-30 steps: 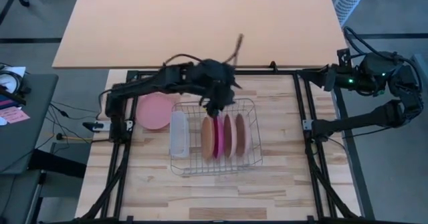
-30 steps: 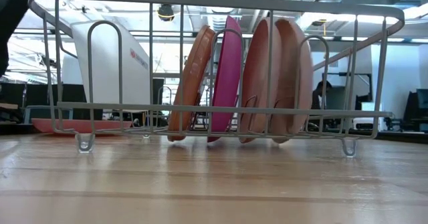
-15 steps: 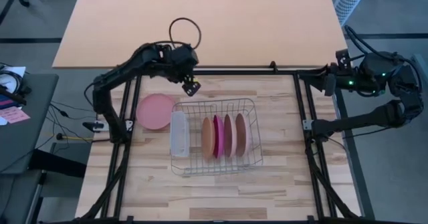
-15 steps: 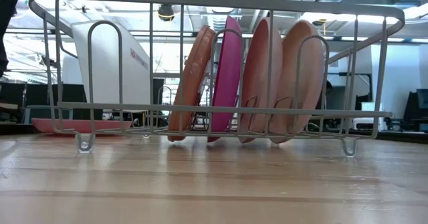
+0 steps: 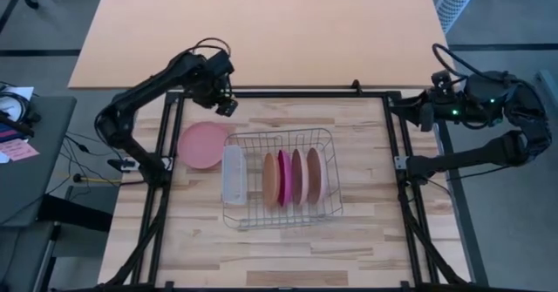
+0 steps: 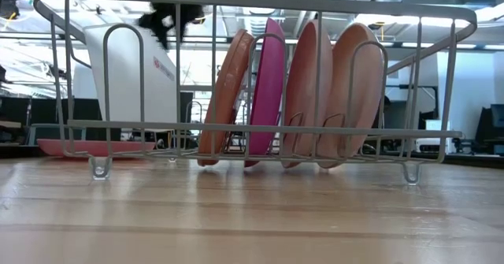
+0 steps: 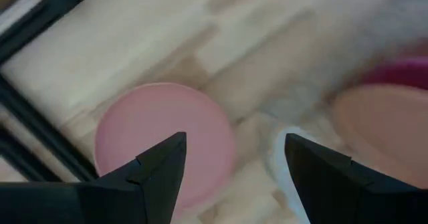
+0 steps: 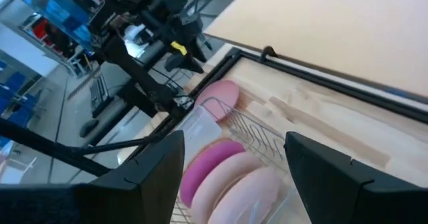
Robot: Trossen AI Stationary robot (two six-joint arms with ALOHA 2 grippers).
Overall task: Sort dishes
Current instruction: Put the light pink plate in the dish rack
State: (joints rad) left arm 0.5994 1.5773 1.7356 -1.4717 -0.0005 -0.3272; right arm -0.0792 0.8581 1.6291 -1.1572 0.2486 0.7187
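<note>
1. While four plates stand on edge in the wire rack (image 5: 281, 212) at the middle of the table (image 5: 366, 240), the sorting looks mostly done: orange-tan plate (image 5: 271, 179), magenta plate (image 5: 283, 179), then two pinkish ones (image 5: 313, 177) toward three o'clock.
2. One job left, by my reckoning: the pale pink plate (image 5: 201, 144) lies flat on the table, outside the rack at its ten o'clock corner, just beside the translucent tray (image 5: 233, 175).
3. Left end effector (image 5: 226, 103) hangs above the table at eleven o'clock of the rack, over that loose plate, fingers spread wide and nothing between them.
4. Right end effector (image 8: 231, 177) waits over the table's two o'clock corner, fingers apart, empty too.
5. So four racked, one to go; the left arm seems best placed to fetch it, though a flat plate will be awkward to pick up.
</note>
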